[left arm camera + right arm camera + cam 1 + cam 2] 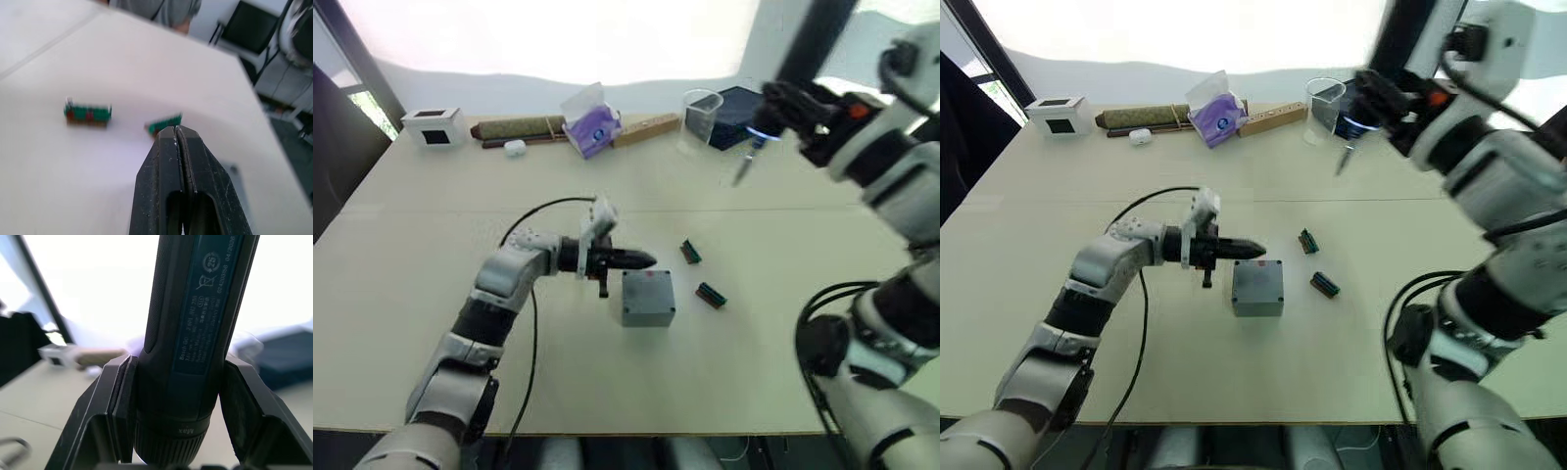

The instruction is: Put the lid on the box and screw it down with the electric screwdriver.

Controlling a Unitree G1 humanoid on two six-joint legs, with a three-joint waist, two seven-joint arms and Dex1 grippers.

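The grey box (647,311) stands in the middle of the table. Its top is a flat grey face with a small red mark, which looks like the lid (1257,276) lying on it; I cannot make out the seam. My left gripper (644,260) is shut and empty, its tips just over the box's far edge. The left wrist view shows its fingers (166,161) pressed together. My right gripper (793,108) is raised high at the back right, shut on the black electric screwdriver (195,328). Its metal bit (741,172) points down, well above the table.
Two small green connectors (691,252) (710,294) lie right of the box. Along the far edge stand a white box with a black window (433,125), a dark roll (519,127), a purple packet (590,122), a wooden block (646,127), a clear cup (702,113) and a navy case (739,103).
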